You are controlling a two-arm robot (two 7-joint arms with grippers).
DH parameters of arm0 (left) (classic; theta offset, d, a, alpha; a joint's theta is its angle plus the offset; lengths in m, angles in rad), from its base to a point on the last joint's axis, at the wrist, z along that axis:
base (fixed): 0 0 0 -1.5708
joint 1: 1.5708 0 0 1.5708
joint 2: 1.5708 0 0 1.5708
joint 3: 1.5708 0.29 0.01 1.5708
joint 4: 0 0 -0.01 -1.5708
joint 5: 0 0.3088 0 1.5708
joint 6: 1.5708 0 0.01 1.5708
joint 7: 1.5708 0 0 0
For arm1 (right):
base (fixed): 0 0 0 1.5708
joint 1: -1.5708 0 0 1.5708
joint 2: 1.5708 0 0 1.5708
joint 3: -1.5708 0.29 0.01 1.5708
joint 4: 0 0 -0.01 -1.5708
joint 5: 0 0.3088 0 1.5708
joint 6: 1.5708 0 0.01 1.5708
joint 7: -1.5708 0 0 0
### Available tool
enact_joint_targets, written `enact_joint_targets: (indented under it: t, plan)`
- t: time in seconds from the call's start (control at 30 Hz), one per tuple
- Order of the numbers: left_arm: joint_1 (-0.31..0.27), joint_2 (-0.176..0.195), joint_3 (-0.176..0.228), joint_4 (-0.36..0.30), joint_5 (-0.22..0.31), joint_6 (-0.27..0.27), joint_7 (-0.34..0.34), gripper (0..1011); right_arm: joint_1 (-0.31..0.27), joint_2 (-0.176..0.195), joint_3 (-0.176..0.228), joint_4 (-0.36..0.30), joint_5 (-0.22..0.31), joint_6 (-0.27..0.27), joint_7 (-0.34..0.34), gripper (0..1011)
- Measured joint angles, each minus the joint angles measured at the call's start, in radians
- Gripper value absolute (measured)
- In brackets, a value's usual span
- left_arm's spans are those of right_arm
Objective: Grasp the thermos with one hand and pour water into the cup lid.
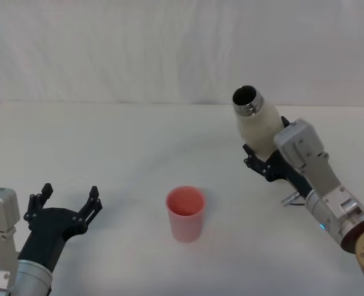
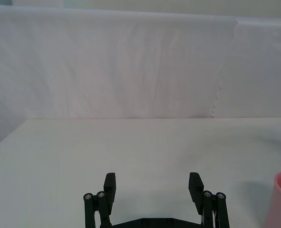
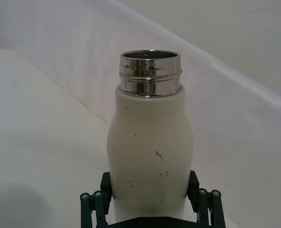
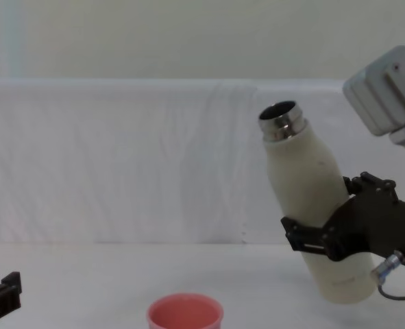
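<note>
Head view: right gripper (image 1: 263,161) is clamped around the lower body of the thermos (image 1: 258,125), lifted off the table (image 1: 126,135) on the right, steel neck tipped slightly left and open mouth up. The cup lid (image 1: 185,213) stands upright near centre, nearer and to the left of the thermos, well apart from it. My read: the pour needs the bottle carried left and toward the cup, then its long axis tilted further left. Left gripper (image 1: 68,206) rests near left, fingers spread, empty.
</note>
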Motion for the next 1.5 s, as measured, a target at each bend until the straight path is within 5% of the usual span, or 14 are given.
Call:
enact_joint_targets:
  t: [0.83, 1.5]
  plan:
    - [0.000, 0.000, 0.000, 0.000, 0.000, 0.000, 0.000, 1001, 0.021, 0.117, -0.122, -0.021, -0.341, -0.004, 0.036, 957]
    - [0.000, 0.000, 0.000, 0.000, 0.000, 0.000, 0.000, 1001, 0.042, 0.157, -0.171, -0.015, -0.493, 0.010, 0.049, 957]
